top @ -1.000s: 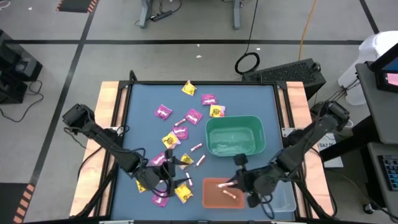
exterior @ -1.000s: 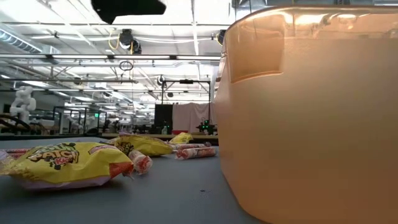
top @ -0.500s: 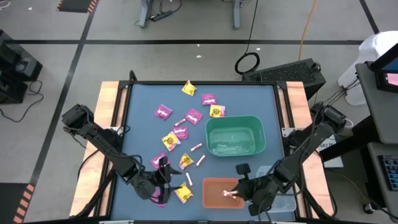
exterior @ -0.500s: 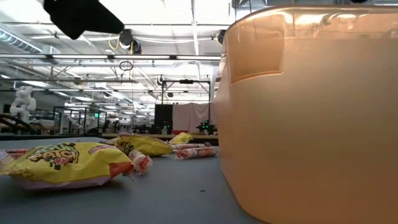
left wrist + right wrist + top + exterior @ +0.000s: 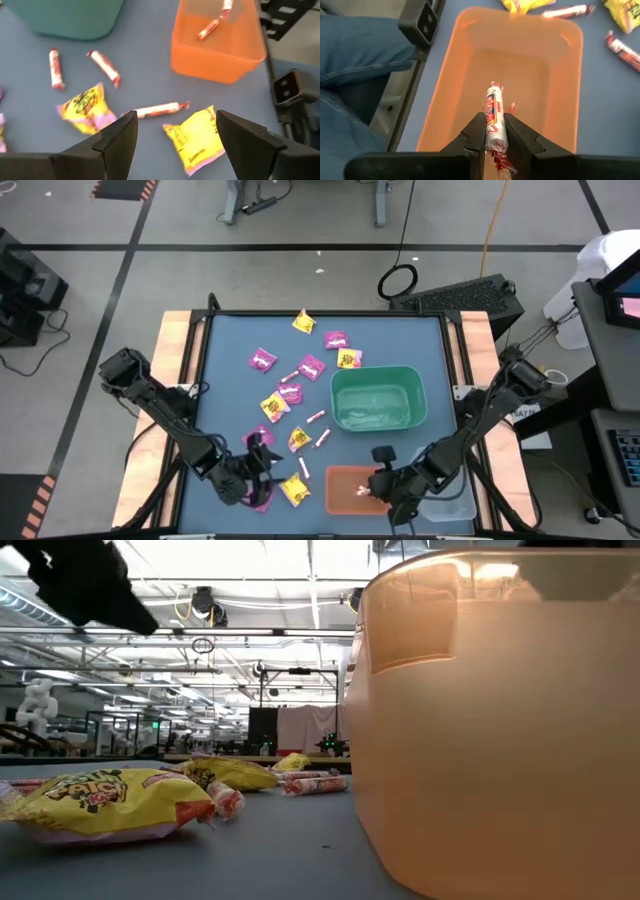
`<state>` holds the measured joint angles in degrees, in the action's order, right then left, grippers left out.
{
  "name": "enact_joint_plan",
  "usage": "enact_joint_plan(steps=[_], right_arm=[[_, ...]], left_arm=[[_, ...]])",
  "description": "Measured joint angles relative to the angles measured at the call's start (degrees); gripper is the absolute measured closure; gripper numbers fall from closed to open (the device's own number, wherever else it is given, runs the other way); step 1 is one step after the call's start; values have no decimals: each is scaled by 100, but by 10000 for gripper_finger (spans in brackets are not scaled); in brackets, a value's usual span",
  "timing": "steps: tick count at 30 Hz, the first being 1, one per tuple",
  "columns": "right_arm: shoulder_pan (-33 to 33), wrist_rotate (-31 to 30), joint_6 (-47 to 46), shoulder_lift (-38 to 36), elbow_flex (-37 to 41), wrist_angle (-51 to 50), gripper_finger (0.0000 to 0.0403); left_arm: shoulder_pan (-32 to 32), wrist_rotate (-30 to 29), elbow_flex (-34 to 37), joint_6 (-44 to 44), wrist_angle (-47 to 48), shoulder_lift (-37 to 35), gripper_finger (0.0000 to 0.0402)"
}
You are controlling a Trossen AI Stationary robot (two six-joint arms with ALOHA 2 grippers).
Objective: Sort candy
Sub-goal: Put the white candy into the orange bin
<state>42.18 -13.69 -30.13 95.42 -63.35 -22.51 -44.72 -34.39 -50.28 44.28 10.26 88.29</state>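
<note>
You are only getting started on the sort: your right gripper (image 5: 494, 131) is hanging over the orange bin (image 5: 345, 498) at the near edge of the table, its fingers pinched narrow on a pink-white stick (image 5: 495, 116), which is not yet dropped. The left wrist view is showing one stick (image 5: 208, 29) lying inside that bin already. Your left gripper (image 5: 175, 131) is standing wide and holding nothing, hovering over the near-left cluster, with a yellow packet (image 5: 197, 137) and another stick (image 5: 157, 108) just ahead of its fingers. Most of the candy is waiting on the blue table (image 5: 400, 340): magenta packets (image 5: 263, 360), yellow ones and loose sticks are scattered left of the green bin (image 5: 379, 399), which looks empty of packets from above. You are probably facing many more picks before this is finished.
</note>
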Motion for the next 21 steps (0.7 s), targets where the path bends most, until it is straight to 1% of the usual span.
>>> enact_joint_plan(steps=[5, 11, 16, 21], right_arm=[[-114, 56, -65, 113, 0, -18, 357], [-176, 36, -43, 114, 0, 1, 357], [-180, 72, -59, 335, 1, 29, 357], [-207, 323, -59, 547, 2, 156, 357]], left_arm=[[-4, 140, 2, 43, 101, -1, 127], [-5, 162, 2, 47, 111, 0, 127], [-5, 170, 2, 47, 101, 47, 127], [-5, 177, 2, 46, 74, 213, 127]])
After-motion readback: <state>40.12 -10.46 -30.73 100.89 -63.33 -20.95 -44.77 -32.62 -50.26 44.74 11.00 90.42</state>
